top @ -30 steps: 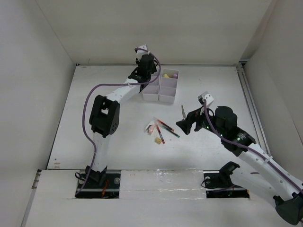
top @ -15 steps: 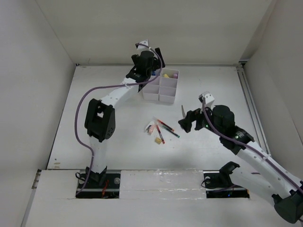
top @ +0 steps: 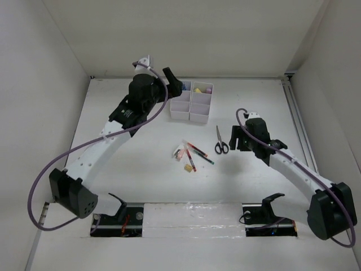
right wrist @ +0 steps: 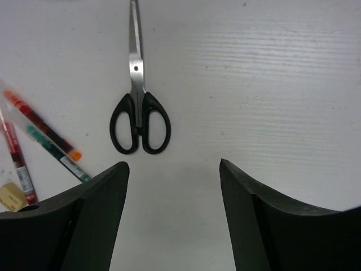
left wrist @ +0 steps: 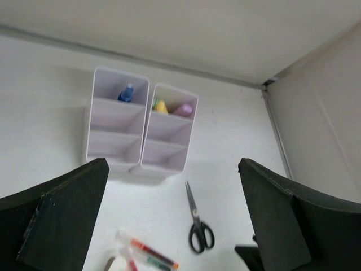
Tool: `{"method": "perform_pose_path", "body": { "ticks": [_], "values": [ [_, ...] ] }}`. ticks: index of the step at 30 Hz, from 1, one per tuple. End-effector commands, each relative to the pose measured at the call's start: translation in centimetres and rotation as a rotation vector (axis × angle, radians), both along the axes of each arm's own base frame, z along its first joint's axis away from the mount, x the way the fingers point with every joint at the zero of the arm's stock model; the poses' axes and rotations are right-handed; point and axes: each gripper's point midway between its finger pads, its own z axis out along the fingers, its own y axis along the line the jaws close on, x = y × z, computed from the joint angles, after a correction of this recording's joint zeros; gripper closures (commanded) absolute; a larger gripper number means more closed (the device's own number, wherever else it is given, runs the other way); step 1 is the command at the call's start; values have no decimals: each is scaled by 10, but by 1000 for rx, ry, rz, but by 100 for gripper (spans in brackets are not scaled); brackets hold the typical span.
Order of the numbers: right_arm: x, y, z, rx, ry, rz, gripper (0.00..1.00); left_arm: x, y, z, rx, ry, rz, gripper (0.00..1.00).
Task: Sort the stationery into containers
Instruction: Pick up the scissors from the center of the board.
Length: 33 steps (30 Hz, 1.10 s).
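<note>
The white organizer tray stands at the back of the table. Its far compartments hold a blue-capped marker, a yellow highlighter and a purple highlighter. My left gripper hangs open and empty just left of the tray's far end. Black-handled scissors lie flat on the table. My right gripper is open just right of their handles, with nothing between its fingers. Red and black pens and a yellow eraser lie left of the scissors.
White walls close in the table at the back and on both sides. A metal rail runs along the right edge. The left arm's purple cable loops over the left part of the table.
My left gripper opened over the tray's far left compartment, then drew back to the left as the arm rose. My right gripper slid right off the scissors and its jaws narrowed a little.
</note>
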Motion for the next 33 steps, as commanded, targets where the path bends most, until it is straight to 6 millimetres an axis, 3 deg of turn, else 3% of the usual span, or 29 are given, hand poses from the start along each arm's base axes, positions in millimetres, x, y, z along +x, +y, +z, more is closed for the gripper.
{"method": "perform_pose_path", "body": {
  "ticks": [1, 2, 4, 7, 11, 22, 33],
  "values": [
    [6, 5, -15, 14, 21, 30, 29, -31, 9, -8, -34, 31, -37, 0],
    [10, 3, -19, 7, 22, 27, 31, -37, 12, -22, -18, 58, -36, 0],
    [10, 5, -31, 1, 61, 35, 31, -49, 22, -23, -24, 65, -25, 0],
    [13, 7, -40, 0, 65, 35, 33, -62, 29, -44, 2, 110, -24, 0],
    [15, 11, -51, 2, 102, 48, 35, -81, 38, -49, -15, 101, -31, 0],
    [26, 10, -62, -36, 133, 19, 40, -85, 34, -62, -19, 111, -60, 0],
    [41, 16, -58, -35, 132, 19, 43, -85, 32, -73, -11, 130, -68, 0]
  ]
}}
